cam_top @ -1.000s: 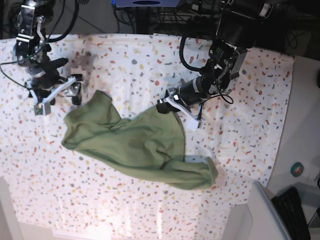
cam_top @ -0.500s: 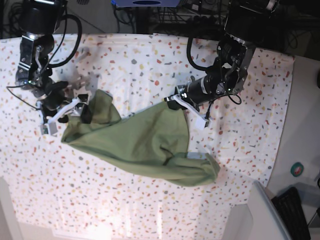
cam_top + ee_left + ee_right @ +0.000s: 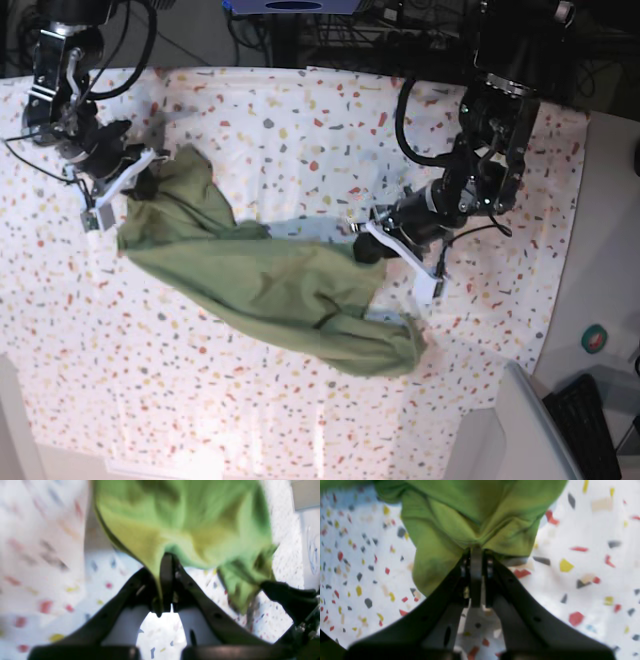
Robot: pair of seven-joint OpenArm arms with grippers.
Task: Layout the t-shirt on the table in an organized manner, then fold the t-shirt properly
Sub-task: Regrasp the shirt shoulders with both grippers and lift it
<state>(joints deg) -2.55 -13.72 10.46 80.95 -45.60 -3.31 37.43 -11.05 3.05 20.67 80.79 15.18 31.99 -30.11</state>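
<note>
Base view: left gripper [image 3: 366, 247] and right gripper [image 3: 140, 183], each pinching an edge of the olive t-shirt [image 3: 270, 285] stretched between them over the speckled table [image 3: 300, 120].

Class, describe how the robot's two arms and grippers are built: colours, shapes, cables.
Both arms are black, jointed, with loose black cables looping beside them. The left gripper and the right gripper each have slim black fingers that spread into a wide V toward the wrist. White plastic pieces sit beside the black parts near each gripper.
</note>
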